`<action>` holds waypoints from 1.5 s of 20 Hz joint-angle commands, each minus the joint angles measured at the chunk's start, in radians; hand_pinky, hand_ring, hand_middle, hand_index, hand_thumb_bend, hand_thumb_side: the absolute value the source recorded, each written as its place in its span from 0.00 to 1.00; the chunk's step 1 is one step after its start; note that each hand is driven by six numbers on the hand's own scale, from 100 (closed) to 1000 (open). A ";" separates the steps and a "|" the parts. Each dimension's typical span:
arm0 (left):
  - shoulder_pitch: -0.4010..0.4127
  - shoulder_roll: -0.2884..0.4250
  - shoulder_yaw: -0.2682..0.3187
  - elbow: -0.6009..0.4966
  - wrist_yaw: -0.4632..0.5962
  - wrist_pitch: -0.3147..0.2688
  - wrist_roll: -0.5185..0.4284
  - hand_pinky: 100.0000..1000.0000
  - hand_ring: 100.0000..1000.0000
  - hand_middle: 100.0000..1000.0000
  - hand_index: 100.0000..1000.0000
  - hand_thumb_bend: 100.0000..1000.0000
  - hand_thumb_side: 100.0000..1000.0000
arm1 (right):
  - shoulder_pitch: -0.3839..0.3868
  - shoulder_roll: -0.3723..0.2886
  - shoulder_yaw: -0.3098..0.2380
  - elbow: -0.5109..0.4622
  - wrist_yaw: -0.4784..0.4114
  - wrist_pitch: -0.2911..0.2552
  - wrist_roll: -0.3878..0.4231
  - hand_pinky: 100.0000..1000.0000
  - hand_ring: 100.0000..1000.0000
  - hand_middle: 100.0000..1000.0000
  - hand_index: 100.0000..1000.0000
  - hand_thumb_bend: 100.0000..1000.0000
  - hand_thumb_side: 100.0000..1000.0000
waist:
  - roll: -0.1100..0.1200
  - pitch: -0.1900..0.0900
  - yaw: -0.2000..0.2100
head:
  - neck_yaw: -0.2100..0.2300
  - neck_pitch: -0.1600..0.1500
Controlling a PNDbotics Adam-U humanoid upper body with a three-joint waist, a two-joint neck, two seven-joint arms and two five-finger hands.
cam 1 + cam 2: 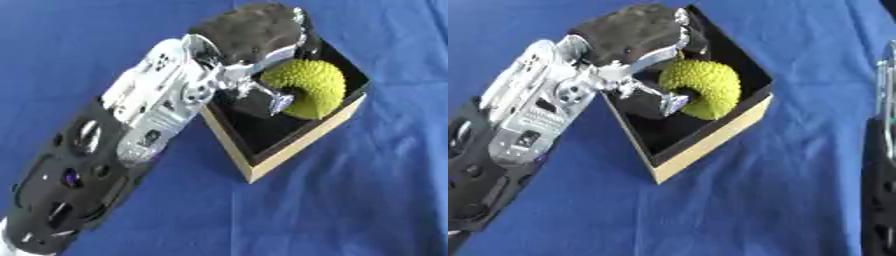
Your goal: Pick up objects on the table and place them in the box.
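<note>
There is one box [302,142] on the blue cloth [367,200], black inside with tan outer walls, and one yellow-green bumpy fruit [308,86] held over it. The fruit is oval; its long axis runs from the upper left to the lower right, and it is held in the left hand above the box. The left hand [249,35] is over the box, with its thumb and fingers curled around the fruit. Of the right arm [883,150] only a part shows at the right edge in the right eye view; its hand is not seen.
</note>
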 commanded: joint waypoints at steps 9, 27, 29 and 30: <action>0.002 -0.020 -0.011 0.064 0.011 -0.047 -0.036 0.57 0.53 0.58 0.71 0.32 0.03 | -0.007 -0.007 -0.007 -0.015 -0.001 -0.002 0.000 0.85 0.79 0.59 0.85 0.00 0.32 | -0.004 -0.124 -0.003 | -0.005 0.001; -0.019 0.002 0.183 -0.081 -0.044 0.025 0.010 0.52 0.72 0.74 0.89 0.60 0.50 | 0.000 -0.004 -0.013 -0.015 -0.002 -0.001 -0.005 0.85 0.78 0.58 0.85 0.00 0.32 | -0.009 -0.132 0.002 | -0.016 -0.007; -0.014 0.008 0.239 -0.137 -0.009 0.060 0.045 0.46 0.70 0.72 0.87 0.62 0.50 | -0.001 -0.006 -0.014 -0.015 0.000 -0.002 -0.007 0.85 0.78 0.59 0.85 0.00 0.31 | -0.010 -0.135 0.005 | -0.020 -0.006; -0.010 0.014 0.268 -0.165 0.008 0.077 0.063 0.44 0.69 0.71 0.87 0.63 0.51 | -0.002 -0.008 -0.013 -0.015 0.001 -0.002 -0.008 0.85 0.78 0.59 0.85 0.00 0.30 | -0.010 -0.136 0.007 | -0.021 -0.005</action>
